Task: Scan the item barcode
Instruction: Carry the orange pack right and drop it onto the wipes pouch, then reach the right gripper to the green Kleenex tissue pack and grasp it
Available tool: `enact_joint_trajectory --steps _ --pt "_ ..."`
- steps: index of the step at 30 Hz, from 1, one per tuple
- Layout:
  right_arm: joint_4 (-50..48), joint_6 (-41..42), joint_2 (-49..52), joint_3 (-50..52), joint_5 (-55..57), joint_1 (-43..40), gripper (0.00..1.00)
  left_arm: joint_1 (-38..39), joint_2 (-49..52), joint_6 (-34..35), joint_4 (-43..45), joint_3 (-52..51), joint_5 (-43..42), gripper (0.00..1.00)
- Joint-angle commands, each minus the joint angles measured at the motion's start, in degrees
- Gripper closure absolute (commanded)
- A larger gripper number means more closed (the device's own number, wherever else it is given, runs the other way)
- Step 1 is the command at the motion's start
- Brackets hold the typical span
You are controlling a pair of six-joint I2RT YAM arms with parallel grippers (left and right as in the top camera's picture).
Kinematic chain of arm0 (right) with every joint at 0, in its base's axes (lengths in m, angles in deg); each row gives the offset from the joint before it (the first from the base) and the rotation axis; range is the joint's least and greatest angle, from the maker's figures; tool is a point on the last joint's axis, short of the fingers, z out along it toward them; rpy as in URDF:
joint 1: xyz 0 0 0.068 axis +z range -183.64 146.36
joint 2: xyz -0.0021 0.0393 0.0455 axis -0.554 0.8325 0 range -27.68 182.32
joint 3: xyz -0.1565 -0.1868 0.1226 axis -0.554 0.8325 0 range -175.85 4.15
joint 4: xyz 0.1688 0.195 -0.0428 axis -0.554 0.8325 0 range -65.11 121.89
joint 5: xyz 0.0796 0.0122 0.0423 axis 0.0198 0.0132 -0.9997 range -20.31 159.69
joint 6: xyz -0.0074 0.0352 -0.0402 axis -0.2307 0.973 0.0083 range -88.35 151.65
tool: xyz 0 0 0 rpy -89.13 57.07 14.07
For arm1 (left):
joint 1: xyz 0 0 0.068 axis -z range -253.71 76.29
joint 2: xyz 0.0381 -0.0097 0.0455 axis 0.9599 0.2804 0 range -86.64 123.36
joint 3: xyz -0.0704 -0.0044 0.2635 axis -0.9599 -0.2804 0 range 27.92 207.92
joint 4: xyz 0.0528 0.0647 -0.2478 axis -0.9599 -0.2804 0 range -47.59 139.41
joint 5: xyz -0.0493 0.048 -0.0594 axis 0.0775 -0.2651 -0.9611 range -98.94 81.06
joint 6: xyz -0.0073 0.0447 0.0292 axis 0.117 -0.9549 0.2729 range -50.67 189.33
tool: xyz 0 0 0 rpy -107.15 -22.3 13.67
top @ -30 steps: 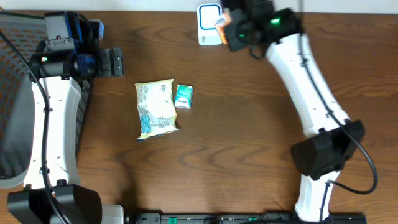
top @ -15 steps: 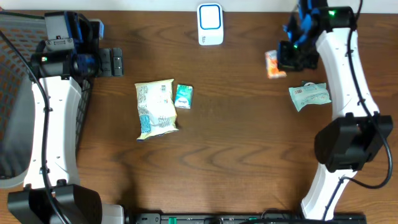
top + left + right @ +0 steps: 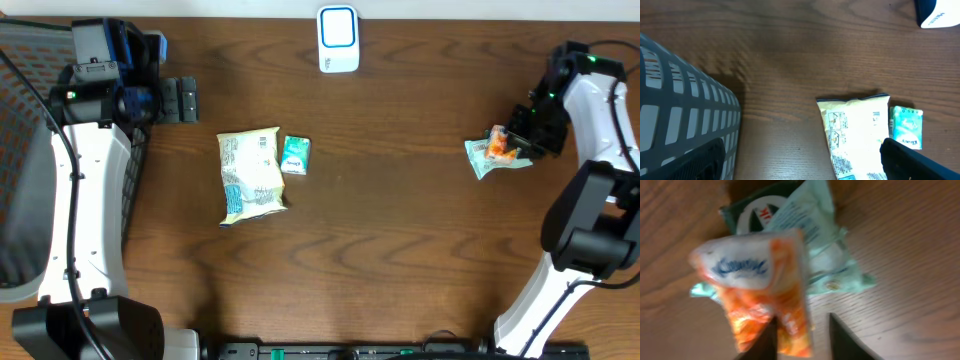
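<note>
Packets lie about on the brown wooden surface (image 3: 400,250). Over at the right edge, the right hand (image 3: 801,325) is down by the orange and white packet (image 3: 765,290), which is still in the air just above a pale green packet (image 3: 812,240). Its two dark fingers (image 3: 842,337) are a little apart, with the end of the orange packet between them. The packet sits close against one finger and bare wood shows next to the other, so the hand is loose and not squeezing it. The white scanner (image 3: 338,38) with its blue square stands at the far edge in the middle, well apart from that packet. Near the middle of the surface lies a cream bag (image 3: 250,175), and a small green pack (image 3: 295,155) is just beside it. The left hand (image 3: 188,100) is spread wide with nothing in it, next to the grey basket (image 3: 685,115) on the left side.
</note>
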Motion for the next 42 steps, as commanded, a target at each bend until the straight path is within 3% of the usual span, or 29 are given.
enact_joint_trajectory --steps 1,5,15,20,29,33,37,42 --pt "-0.37 -0.92 0.15 0.31 -3.10 -0.22 0.65 0.09 0.09 -0.76 -0.13 0.70 0.31 0.02" --pt "0.24 -4.09 0.04 -0.79 -7.06 0.55 0.57 0.09 0.09 -0.76 -0.13 0.70 0.31 0.02" --pt "10.40 -8.04 -0.31 -16.44 -7.52 6.23 0.55 0.09 0.09 -0.76 -0.13 0.70 0.31 0.02" --pt "8.83 -6.64 -0.26 -18.99 -10.73 11.82 0.53 0.09 0.09 -0.76 -0.13 0.70 0.31 0.02" --pt "-7.06 2.29 0.13 -11.76 -18.73 25.00 0.56 0.09 0.09 -0.76 -0.13 0.70 0.31 0.03" --pt "-16.48 7.50 0.15 -5.64 -18.67 31.52 0.66 0.09 0.09 -0.76 -0.13 0.70 0.31 0.02" --pt "-27.12 13.22 0.15 1.07 -18.69 37.16 0.67 0.09 0.09 -0.76 -0.13 0.70 0.31 0.02" --pt "-38.95 17.94 0.17 7.61 -17.11 42.95 0.51 0.09 0.09 -0.76 -0.13 0.70 0.31 0.02"
